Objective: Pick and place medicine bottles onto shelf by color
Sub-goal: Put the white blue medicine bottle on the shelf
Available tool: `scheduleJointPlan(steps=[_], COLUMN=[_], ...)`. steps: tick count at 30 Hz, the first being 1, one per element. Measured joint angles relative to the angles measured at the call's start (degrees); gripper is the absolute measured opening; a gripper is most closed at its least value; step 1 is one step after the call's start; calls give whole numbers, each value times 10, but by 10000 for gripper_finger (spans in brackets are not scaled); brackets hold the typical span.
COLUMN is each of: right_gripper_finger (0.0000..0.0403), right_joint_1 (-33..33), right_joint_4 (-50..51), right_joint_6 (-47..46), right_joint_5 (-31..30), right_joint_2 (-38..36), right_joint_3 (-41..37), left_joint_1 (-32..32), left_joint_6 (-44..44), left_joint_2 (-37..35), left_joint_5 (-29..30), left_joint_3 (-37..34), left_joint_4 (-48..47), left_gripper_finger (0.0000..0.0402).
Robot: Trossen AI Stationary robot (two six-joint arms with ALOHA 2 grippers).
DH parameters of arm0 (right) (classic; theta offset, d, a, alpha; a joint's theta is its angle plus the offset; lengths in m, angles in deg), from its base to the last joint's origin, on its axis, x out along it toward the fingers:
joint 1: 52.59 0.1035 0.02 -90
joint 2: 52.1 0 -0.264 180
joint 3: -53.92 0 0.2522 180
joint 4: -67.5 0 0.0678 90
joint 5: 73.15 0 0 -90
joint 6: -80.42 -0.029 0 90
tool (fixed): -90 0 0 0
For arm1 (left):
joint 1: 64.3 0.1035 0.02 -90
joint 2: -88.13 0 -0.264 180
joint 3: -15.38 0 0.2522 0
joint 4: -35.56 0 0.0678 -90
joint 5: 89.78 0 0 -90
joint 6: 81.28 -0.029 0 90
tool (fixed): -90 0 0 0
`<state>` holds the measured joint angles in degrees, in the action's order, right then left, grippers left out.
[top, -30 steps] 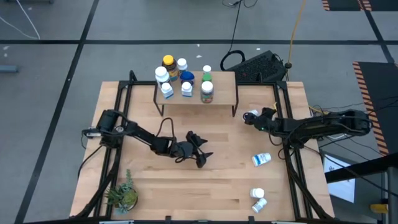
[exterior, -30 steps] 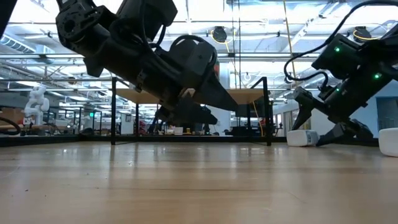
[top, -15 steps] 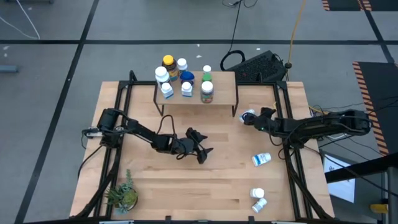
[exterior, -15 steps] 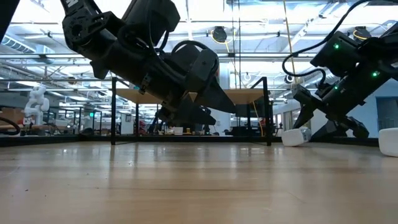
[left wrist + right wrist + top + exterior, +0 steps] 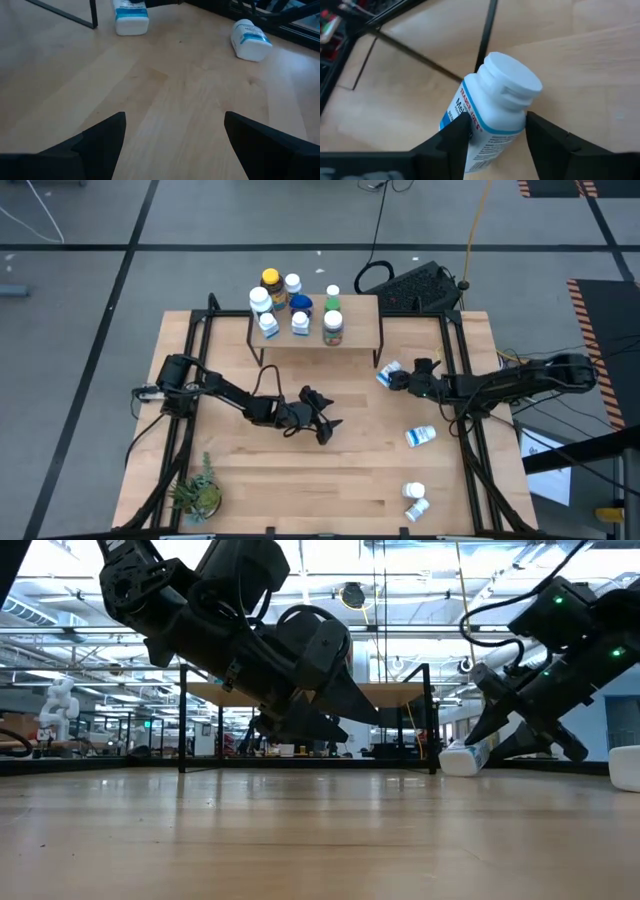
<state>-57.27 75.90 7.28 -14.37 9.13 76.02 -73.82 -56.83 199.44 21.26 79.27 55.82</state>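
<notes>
Wooden table [image 5: 350, 470], right gripper [image 5: 397, 378] clamping white bottle [image 5: 487, 107], left gripper [image 5: 325, 425] spread wide.

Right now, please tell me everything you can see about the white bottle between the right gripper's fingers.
The white bottle looks like plastic, with a white ribbed cap and a blue-banded label with red lettering. It is tilted, near the shelf's right front leg. The right gripper has a dark finger on each side of it, touching.

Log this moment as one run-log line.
right gripper: jaws closed on white bottle by shelf leg | left gripper: open, mid-table, empty | three bottles loose on table
</notes>
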Motion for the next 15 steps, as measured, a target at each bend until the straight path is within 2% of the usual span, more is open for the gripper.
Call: scheduleJointPlan(steps=[6,11,15], right_gripper_finger=[163,163,162], right_joint_1=[50,107,155], right_joint_4=[-65,-174,-218], right_joint_6=[48,232,305], right_joint_5=[4,29,36], right_joint_2=[-25,-33,-32], right_joint_3=[-2,-3,-2], left_joint_1=[1,1,1], left_joint_6=[-2,-8,-36], left_joint_2=[0,0,0], left_joint_5=[0,0,0], left_joint_3=[0,0,0], left_joint_4=[0,0,0], left_gripper_finger=[340,340,340])
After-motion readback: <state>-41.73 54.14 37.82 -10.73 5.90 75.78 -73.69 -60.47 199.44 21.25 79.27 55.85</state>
